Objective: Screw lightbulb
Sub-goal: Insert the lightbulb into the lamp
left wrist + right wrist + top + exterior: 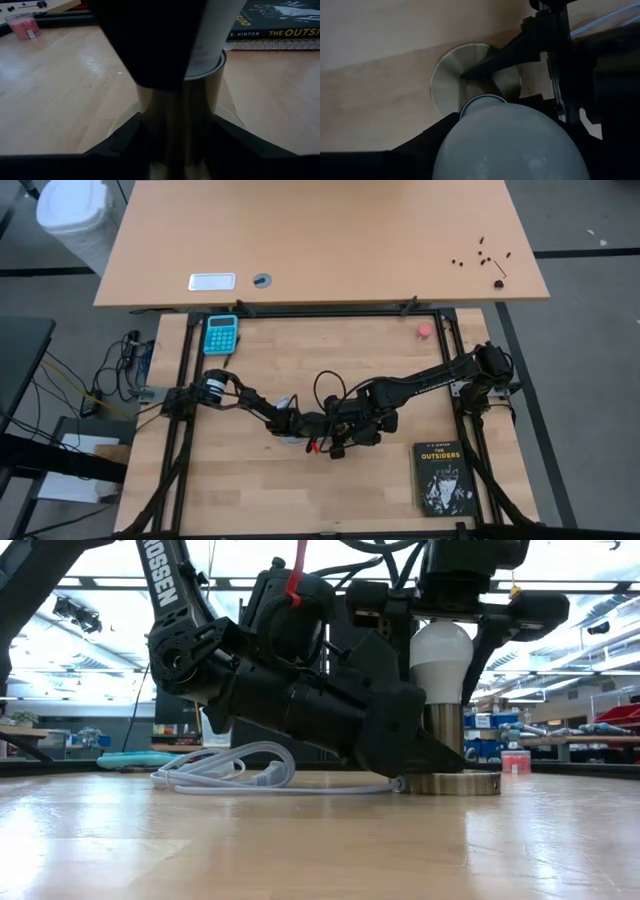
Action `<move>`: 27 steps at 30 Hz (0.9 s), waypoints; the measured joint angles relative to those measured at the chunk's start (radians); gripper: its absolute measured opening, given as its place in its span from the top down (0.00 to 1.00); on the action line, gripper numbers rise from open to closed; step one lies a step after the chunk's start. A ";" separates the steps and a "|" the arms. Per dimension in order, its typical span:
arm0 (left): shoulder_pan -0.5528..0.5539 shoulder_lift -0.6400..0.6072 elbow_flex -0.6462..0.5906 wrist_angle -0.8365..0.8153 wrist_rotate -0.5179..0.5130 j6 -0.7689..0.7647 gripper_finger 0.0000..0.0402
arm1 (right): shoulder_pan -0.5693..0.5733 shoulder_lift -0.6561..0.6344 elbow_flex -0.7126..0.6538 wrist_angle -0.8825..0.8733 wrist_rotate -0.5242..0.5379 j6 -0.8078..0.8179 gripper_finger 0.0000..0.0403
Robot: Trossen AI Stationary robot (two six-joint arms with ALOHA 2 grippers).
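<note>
The white lightbulb [441, 658] stands upright with its narrow end in the brass tube of the socket [445, 735], whose round base disc [455, 783] rests flat on the wooden table. My right gripper [441, 625] comes down from above and is shut on the bulb [510, 135]. My left gripper [182, 150] reaches in low from the table's left and is shut on the socket's tube. In the high view both grippers meet near the table's middle [335, 430] and hide bulb and socket. My left gripper pinches the socket's upright brass tube [200, 125] between its two fingers [125, 145], low down, just above the base disc. The fingers come nearly level from the table's left. The socket stands upright with its disc on the table. My right gripper holds the lightbulb by its wide rounded top [470, 150], one finger [415, 150] on each side. The fingers point down from above. The bulb stands upright, its neck [482, 101] in the socket's tube.
The socket's white coiled cord [230, 768] lies on the table behind my left gripper. A black book [441, 477] lies near the right front, a teal calculator [221, 333] at the far left, a small pink round object [425, 330] at the far right.
</note>
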 joint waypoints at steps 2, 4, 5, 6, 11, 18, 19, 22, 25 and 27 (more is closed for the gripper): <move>0.000 0.000 0.000 0.000 0.000 0.000 0.52 | 0.000 0.000 0.000 0.001 -0.009 0.035 0.37; 0.000 0.000 0.000 0.000 0.000 0.000 0.52 | 0.000 0.000 0.000 0.002 -0.016 0.068 0.37; 0.000 0.000 0.000 0.000 0.000 0.000 0.52 | 0.000 0.000 0.000 0.002 -0.019 0.084 0.37; 0.000 0.000 0.000 0.000 0.001 0.000 0.52 | 0.000 0.000 0.000 0.002 -0.020 0.098 0.37; 0.000 0.000 0.000 0.000 0.000 0.000 0.52 | 0.000 0.000 0.000 0.002 -0.022 0.165 0.37; 0.000 0.000 0.000 0.000 0.000 -0.001 0.52 | 0.000 0.000 0.000 0.002 -0.023 0.289 0.37; 0.000 0.000 0.000 0.000 0.000 -0.005 0.52 | 0.000 0.000 0.000 0.002 -0.023 0.310 0.36; 0.000 0.000 0.000 0.000 -0.001 -0.015 0.52 | 0.000 0.000 0.000 0.001 -0.023 0.382 0.35; 0.000 0.000 0.000 0.000 -0.001 -0.018 0.52 | 0.000 0.000 0.000 0.002 -0.036 0.453 0.35; -0.001 0.000 0.000 0.000 0.000 -0.018 0.52 | 0.000 0.000 0.000 0.002 -0.045 0.498 0.36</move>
